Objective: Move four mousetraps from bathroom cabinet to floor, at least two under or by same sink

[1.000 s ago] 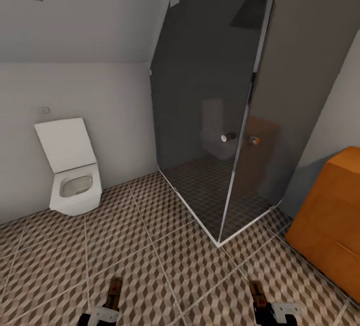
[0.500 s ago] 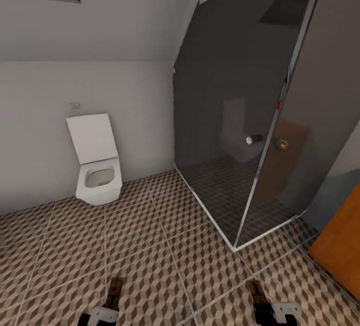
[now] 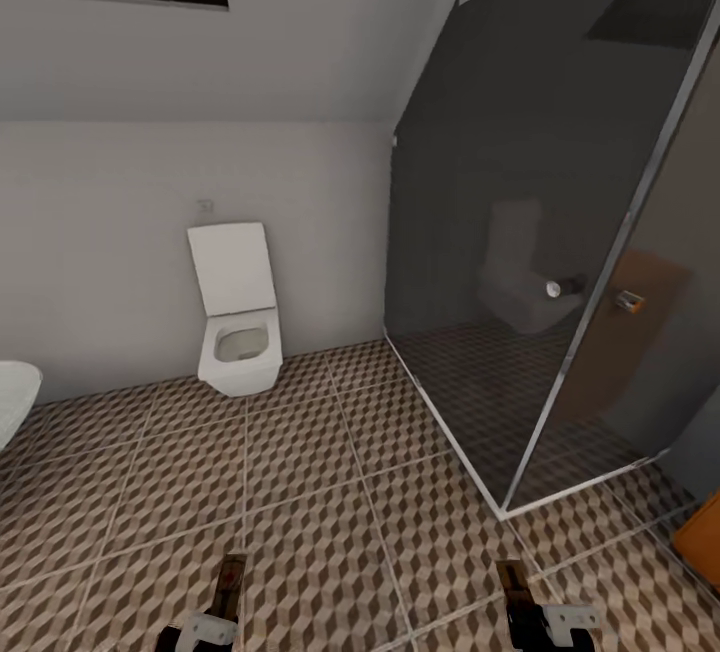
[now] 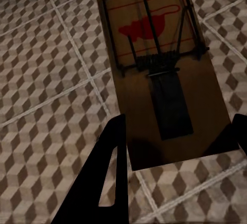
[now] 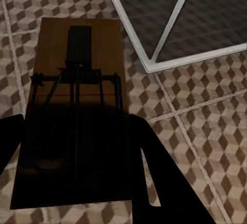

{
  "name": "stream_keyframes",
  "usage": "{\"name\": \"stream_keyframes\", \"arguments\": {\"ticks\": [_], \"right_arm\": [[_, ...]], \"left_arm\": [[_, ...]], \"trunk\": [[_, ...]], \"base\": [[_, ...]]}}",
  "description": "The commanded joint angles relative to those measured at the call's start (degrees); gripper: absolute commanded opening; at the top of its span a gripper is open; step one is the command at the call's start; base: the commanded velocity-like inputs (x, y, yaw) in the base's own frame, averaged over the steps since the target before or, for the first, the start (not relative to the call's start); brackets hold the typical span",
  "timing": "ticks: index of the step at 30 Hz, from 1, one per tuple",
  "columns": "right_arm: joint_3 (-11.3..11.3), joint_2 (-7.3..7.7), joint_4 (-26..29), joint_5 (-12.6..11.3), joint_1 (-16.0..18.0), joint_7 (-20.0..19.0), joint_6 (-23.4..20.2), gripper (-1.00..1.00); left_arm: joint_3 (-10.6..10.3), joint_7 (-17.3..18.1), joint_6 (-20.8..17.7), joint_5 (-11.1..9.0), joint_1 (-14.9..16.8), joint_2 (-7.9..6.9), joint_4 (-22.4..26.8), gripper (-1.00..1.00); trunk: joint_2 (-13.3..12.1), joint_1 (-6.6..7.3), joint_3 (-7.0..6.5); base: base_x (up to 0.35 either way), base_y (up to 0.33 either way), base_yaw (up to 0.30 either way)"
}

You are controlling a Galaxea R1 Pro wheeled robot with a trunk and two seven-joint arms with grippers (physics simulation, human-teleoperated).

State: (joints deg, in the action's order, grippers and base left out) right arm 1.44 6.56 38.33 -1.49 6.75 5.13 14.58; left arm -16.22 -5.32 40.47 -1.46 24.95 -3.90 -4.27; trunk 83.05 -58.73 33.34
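No readable text, label, brand or number is showing on any surface in these views.

1. The head camera looks forward and down from high up, far from the toilet (image 3: 238, 317).
2. Each wrist camera looks steeply down, close over the bathroom floor (image 4: 46, 74).
3. All three views share the floor tiles.
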Motion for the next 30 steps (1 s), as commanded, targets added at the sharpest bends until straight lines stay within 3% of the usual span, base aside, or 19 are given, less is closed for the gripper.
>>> {"name": "stream_keyframes", "arguments": {"ticks": [1,30], "right_arm": [[0.18,0.04,-0.01,-0.3,0.02,0.15,0.18,-1.0],[0.16,0.04,-0.01,-0.27,0.02,0.15,0.18,-1.0]], "left_arm": [[-0.49,-0.48,0.31,-0.03,0.1,0.05,-0.21,-1.0],[-0.48,-0.48,0.31,-0.03,0.1,0.04,-0.21,-1.0]], "trunk": [[0.03,0.0,0.05],[0.03,0.0,-0.5]], "base": [[0.0,0.0,0.261],[0.0,0.0,0.261]]}}
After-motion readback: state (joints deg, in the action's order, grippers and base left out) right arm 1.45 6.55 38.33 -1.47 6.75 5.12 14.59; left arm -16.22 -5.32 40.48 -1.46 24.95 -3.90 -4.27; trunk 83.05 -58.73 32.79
